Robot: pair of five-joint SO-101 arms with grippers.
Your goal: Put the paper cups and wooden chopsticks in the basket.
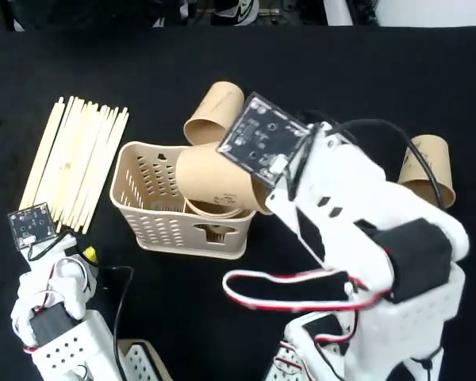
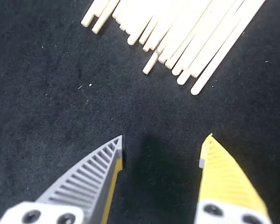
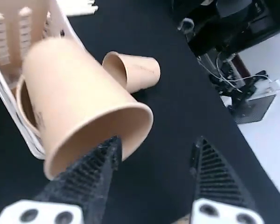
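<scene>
Right gripper (image 3: 157, 142), jaws spread and empty, sits at the mouth end of a tan paper cup (image 3: 79, 98) lying tilted across the rim of the white basket (image 1: 174, 226). The cup's long axis runs away from the gripper, with its base over the basket's opening. Left gripper (image 2: 164, 137), also spread, hangs just short of the pale wooden chopsticks (image 2: 191, 37), whose near ends face it.
</scene>
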